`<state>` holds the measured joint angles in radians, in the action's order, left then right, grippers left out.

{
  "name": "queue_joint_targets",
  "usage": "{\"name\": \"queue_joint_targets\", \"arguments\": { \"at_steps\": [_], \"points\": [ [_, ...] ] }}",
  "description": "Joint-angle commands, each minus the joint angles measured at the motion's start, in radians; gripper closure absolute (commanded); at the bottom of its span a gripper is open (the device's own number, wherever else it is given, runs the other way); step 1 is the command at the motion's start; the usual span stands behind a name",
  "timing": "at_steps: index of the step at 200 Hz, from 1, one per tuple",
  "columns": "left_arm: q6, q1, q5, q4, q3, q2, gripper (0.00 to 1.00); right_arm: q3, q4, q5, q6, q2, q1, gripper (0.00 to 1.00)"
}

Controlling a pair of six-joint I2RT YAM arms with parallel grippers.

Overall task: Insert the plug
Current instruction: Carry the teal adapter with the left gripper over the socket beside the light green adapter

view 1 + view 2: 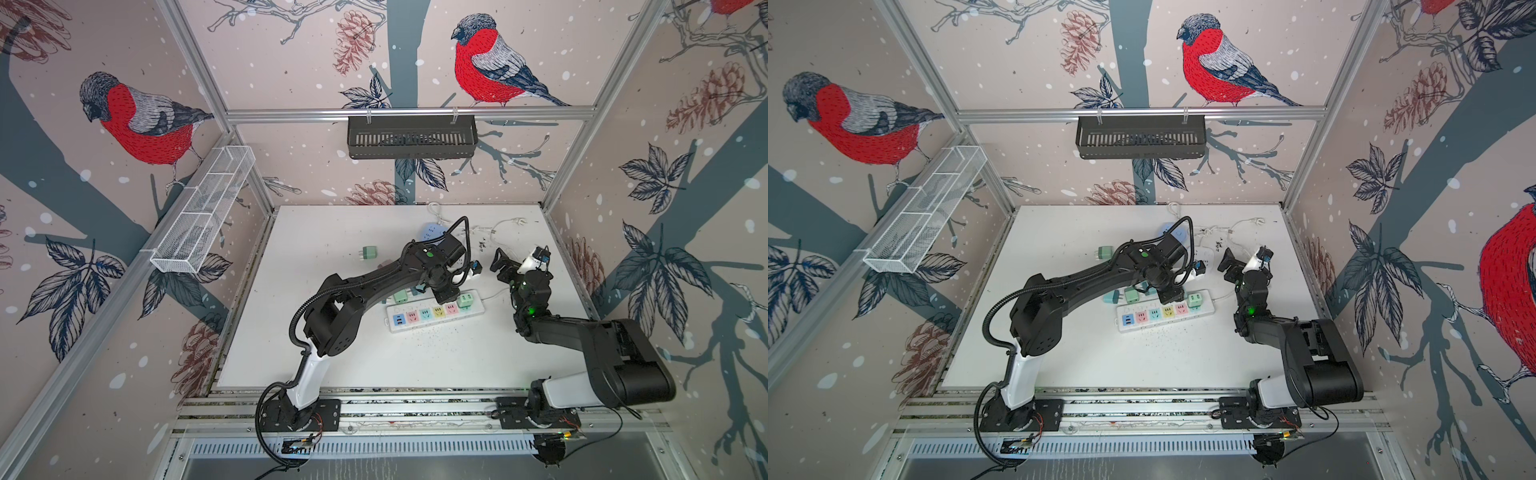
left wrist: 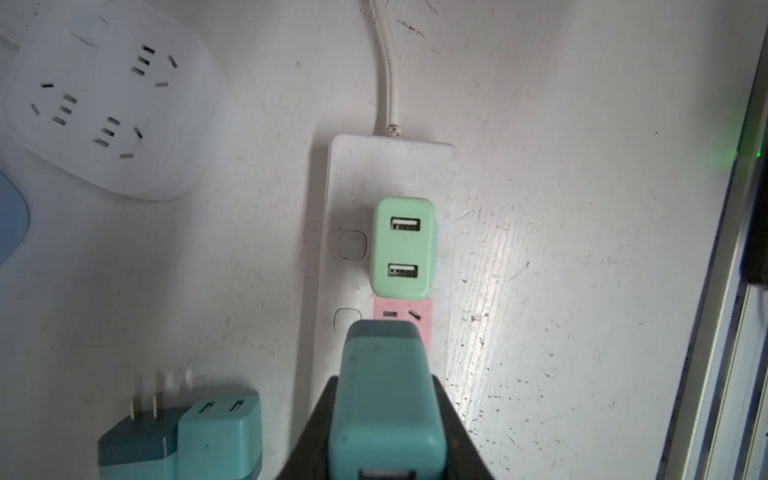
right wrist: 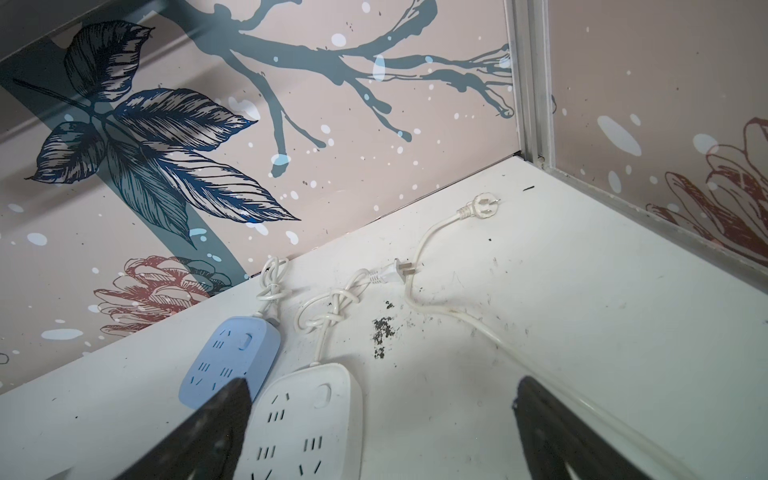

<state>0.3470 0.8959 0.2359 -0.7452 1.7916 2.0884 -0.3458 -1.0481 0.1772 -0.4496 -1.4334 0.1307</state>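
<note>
Teal plug [image 2: 384, 357] pinched tight in left gripper [image 2: 385, 399], pink socket [image 2: 409, 316] of power strip [image 2: 345, 187] just below it, right gripper [image 3: 380, 384] wide open, empty; prongs hidden, so an off-line push may jam, shove the strip or clip mint charger [image 2: 402, 248] just ahead.

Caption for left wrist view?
Left jaws clamp teal charger plug over pink socket of white power strip, beside mint charger.

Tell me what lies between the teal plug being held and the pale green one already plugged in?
The left wrist view shows part of a pink socket on the white power strip between teal plug and pale green plug.
</note>
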Motion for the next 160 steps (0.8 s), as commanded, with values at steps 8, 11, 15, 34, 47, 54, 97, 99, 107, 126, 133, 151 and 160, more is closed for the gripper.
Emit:
{"name": "queue_joint_targets", "arguments": {
  "at_steps": [8,11,15,34,47,54,97,99,107,126,133,151,160],
  "points": [
    [0.011,0.004,0.018,-0.036,-0.003,0.002,1.0,0.005,-0.026,0.008,-0.012,0.005,0.003,0.0],
    [0.01,0.005,0.016,-0.034,-0.006,0.002,1.0,0.007,-0.028,0.009,-0.011,0.005,0.003,0.0],
    [0.008,0.007,0.011,-0.033,-0.011,0.002,1.0,0.008,-0.03,0.011,-0.011,0.008,0.005,0.0],
    [0.009,0.008,0.006,-0.031,-0.022,0.001,1.0,0.005,-0.026,0.013,-0.013,0.007,0.004,0.0],
    [0.011,0.009,0.015,-0.031,-0.018,0.005,1.0,0.002,-0.023,0.013,-0.013,0.004,0.005,0.0],
    [0.009,0.01,0.016,-0.036,-0.014,0.011,1.0,0.002,-0.021,0.013,-0.013,0.004,0.006,0.01],
    [0.009,0.021,0.002,-0.043,-0.007,0.034,1.0,0.005,-0.026,0.017,-0.011,0.005,0.006,0.0],
    [0.009,0.021,0.003,-0.043,-0.006,0.036,1.0,0.005,-0.024,0.016,-0.011,0.005,0.007,0.0],
    [0.009,0.021,0.007,-0.049,0.003,0.045,1.0,0.003,-0.024,0.015,-0.011,0.004,0.006,0.0],
    [0.006,0.023,0.016,-0.057,0.024,0.066,1.0,0.008,-0.028,0.017,-0.009,0.009,0.009,0.01],
    [0.006,0.024,0.017,-0.057,0.027,0.072,1.0,0.012,-0.032,0.018,-0.008,0.011,0.01,0.0],
    [0.005,0.024,0.018,-0.068,0.044,0.093,1.0,0.019,-0.039,0.022,-0.009,0.014,0.01,0.01],
    [0.002,0.024,0.008,-0.075,0.057,0.105,1.0,0.017,-0.038,0.023,-0.009,0.013,0.01,0.01]
  ]
}}
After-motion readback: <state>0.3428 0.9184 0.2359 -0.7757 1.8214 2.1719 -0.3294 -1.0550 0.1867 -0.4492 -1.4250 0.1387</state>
